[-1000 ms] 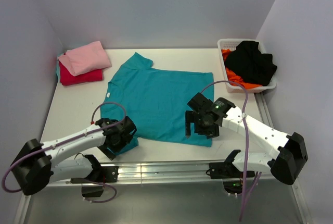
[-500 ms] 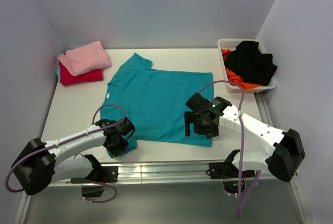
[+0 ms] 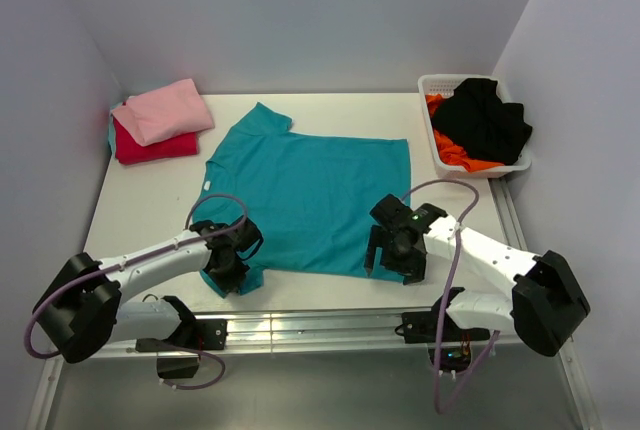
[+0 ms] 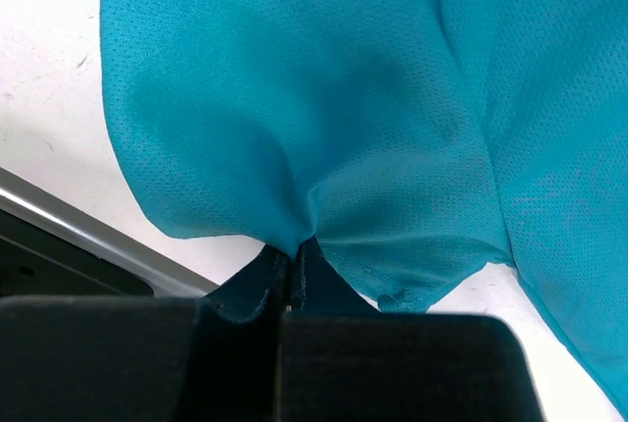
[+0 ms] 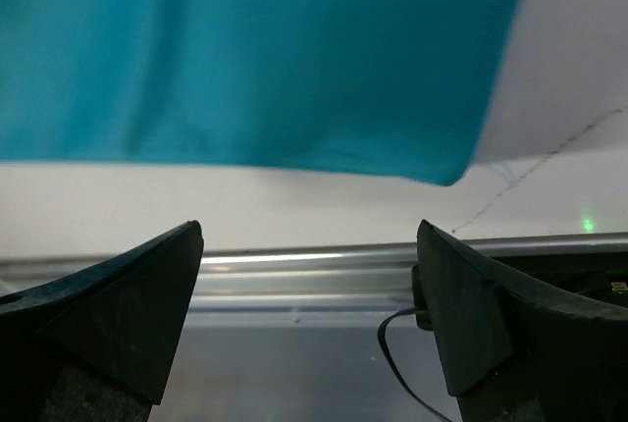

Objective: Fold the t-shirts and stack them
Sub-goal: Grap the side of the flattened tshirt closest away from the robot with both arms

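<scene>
while the teal t-shirt (image 3: 300,200) lies spread flat across the middle of the white tabletop (image 3: 140,215), collar end toward the left and straight hem toward the right, the left tool (image 3: 228,268) is clamped on a pinch of cloth at the shirt's near-left corner. in the left wrist view its two dark fingers (image 4: 245,294) press together with a pleat of teal mesh fabric drawn down between them, and the cloth puckers toward the grip. the right tool (image 3: 397,260) sits at the shirt's near-right corner with its jaws spread wide and nothing between them. in the right wrist view the two fingers stand far apart at the lower corners of the frame, the shirt's hem and corner lie just beyond them, and a metal rail (image 5: 294,263) along the tabletop's near edge runs across the gap. whether this tool touches the cloth i cannot tell. at the far-left corner of the tabletop a folded pink t-shirt (image 3: 162,110) rests on a folded red t-shirt (image 3: 150,147), well apart from the teal one. at the far right a white lattice basket (image 3: 440,82) holds a crumpled black t-shirt (image 3: 485,120) heaped over an orange t-shirt (image 3: 462,157).
</scene>
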Tool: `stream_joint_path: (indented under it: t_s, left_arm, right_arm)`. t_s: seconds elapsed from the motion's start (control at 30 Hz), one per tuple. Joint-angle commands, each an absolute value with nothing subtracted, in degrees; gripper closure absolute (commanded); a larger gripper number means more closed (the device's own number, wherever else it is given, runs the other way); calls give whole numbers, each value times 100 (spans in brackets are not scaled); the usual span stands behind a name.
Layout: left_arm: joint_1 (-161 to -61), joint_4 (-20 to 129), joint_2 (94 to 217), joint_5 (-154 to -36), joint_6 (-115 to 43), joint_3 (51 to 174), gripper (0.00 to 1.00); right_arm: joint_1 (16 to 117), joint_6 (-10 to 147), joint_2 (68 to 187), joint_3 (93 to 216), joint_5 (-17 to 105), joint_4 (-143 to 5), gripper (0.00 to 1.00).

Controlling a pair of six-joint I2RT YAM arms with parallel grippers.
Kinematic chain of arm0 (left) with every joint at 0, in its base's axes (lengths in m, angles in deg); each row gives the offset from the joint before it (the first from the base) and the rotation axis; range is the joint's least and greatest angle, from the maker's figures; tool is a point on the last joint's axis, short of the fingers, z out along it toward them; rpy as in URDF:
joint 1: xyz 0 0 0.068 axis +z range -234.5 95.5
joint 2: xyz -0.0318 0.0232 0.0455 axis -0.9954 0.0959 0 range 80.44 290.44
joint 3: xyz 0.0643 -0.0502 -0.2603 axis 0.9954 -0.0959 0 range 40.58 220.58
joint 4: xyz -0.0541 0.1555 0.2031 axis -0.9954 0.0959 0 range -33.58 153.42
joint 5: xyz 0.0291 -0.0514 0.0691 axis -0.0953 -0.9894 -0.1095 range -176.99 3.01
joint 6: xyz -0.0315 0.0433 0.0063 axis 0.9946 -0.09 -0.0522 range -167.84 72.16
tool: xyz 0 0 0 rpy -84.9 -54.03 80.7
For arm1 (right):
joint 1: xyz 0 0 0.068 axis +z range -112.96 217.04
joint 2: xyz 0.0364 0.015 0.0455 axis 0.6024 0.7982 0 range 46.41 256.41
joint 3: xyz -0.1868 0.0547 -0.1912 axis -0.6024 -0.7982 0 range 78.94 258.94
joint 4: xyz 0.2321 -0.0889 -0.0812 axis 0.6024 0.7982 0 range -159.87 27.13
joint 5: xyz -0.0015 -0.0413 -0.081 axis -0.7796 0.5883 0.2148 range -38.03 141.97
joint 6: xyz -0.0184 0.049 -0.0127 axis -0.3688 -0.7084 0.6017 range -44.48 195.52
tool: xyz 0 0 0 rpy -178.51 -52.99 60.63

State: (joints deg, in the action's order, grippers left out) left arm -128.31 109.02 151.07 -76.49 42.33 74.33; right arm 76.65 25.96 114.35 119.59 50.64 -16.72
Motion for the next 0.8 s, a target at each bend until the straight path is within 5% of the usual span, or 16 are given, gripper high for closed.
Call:
stream_joint_path:
  t_s: [0.0, 0.53, 0.63, 0.73, 0.77]
  left_arm:
    - [-12687, 10573, 15217, -7424, 3970, 7187, 100]
    - [-12150, 10678, 14838, -7372, 3372, 7081, 100]
    - [-12080, 10634, 14847, -7398, 3311, 7055, 100]
    - [-12018, 10564, 14891, -7424, 3240, 7037, 100]
    - [-11992, 10564, 14917, -7433, 3223, 7054, 100]
  right_arm:
    - [7186, 1964, 11171, 11499, 4881, -2090, 4]
    - [6833, 1295, 11892, 11498, 5618, -2470, 9]
    - [6833, 1146, 11751, 11437, 5820, -2223, 17]
    - [6833, 1092, 11593, 11392, 5970, -2074, 36]
    - [6833, 1092, 11567, 11392, 5988, -2047, 49]
